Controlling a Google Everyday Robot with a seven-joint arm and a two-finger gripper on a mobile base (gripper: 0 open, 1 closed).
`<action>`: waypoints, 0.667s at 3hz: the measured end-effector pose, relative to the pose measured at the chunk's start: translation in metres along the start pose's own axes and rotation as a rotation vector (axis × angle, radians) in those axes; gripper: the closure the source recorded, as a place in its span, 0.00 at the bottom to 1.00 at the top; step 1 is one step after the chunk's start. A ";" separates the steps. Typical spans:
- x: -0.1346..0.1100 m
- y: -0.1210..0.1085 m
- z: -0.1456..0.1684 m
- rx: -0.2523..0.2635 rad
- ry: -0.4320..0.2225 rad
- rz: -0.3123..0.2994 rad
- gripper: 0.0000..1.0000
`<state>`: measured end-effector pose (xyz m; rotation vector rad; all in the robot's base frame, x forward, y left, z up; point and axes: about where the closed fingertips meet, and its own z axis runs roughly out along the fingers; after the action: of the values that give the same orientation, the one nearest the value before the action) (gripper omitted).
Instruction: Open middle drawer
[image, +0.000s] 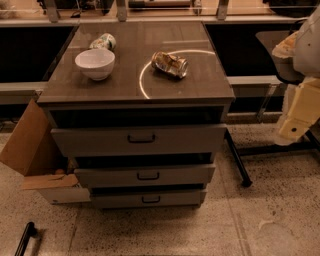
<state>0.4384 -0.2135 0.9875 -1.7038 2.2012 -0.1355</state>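
The middle drawer (145, 175) is a wide grey front of medium height with a small dark pull handle (148, 176) at its centre. It sits between the tall top drawer (140, 140) and the low bottom drawer (149, 199). A dark gap shows above its front panel. My arm and gripper (296, 116) show as cream and white parts at the right edge, well to the right of the cabinet and above the floor, touching nothing. The gripper is far from the handle.
On the cabinet top (200, 85) stand a white bowl (95, 63), a lying crushed can (170, 64) and a printed cup on its side (103, 41). An open cardboard box (35, 150) is at the cabinet's left. A dark table leg (237, 162) slants at the right. A black bar (25, 239) lies on the floor.
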 end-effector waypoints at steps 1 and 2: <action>0.000 0.000 0.000 0.001 -0.001 -0.001 0.00; 0.000 0.021 0.035 -0.069 -0.044 -0.027 0.00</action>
<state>0.4308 -0.2032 0.9484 -1.7562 2.1760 -0.0286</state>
